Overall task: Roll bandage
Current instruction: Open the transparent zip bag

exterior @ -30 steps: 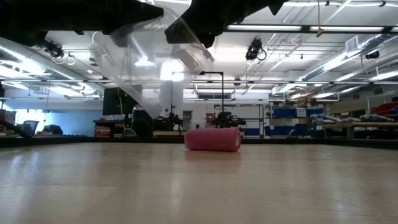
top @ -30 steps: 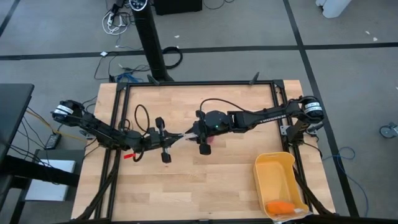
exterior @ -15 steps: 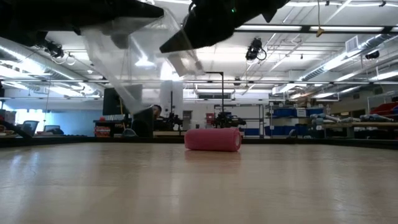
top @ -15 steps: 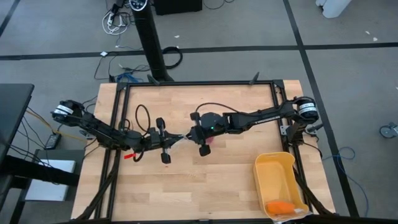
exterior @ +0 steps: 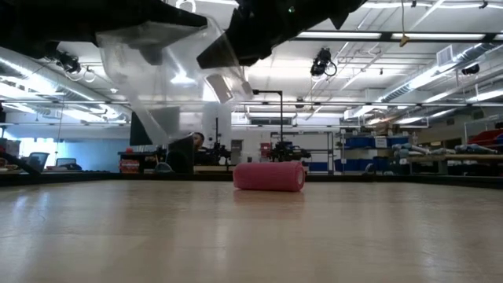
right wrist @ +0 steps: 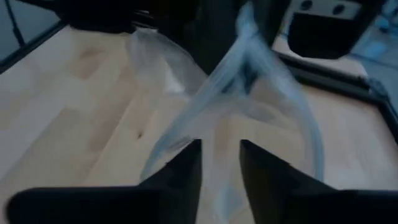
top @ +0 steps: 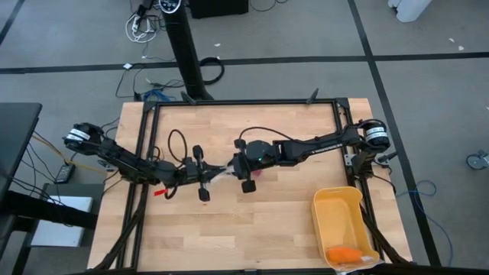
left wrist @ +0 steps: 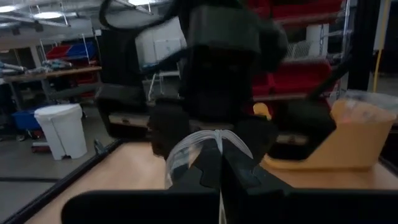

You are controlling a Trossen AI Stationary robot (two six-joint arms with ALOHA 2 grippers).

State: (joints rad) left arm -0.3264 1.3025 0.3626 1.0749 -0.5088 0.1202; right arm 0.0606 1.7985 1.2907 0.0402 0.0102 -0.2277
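Bandage [exterior: 269, 176], rolled into a pink cylinder, lies on its side on the wooden table [top: 252, 221], near the middle of the surface. In the high view only a sliver of pink [top: 258, 173] shows, tucked just under my right gripper [top: 238, 166], so the roll sits directly below that gripper and apart from it; the low view shows it resting on the tabletop with both of my arms raised above.

My left gripper [top: 210, 177] reaches in from the left edge and meets my right gripper over the centre of the table. Between them hangs a clear plastic bag [exterior: 169, 75], held above the surface, to the left of the roll in the low view and not touching it. My left fingers [left wrist: 211, 167] are closed narrowly on one edge of the bag [left wrist: 193, 146]. My right fingers [right wrist: 180, 163] stand a little apart with the bag's film [right wrist: 230, 106] passing between them; whether they actually pinch it I cannot tell.

A yellow bin [top: 341, 221] stands at the near right corner of the table, holding a small orange object [top: 344, 253], well apart from the roll.
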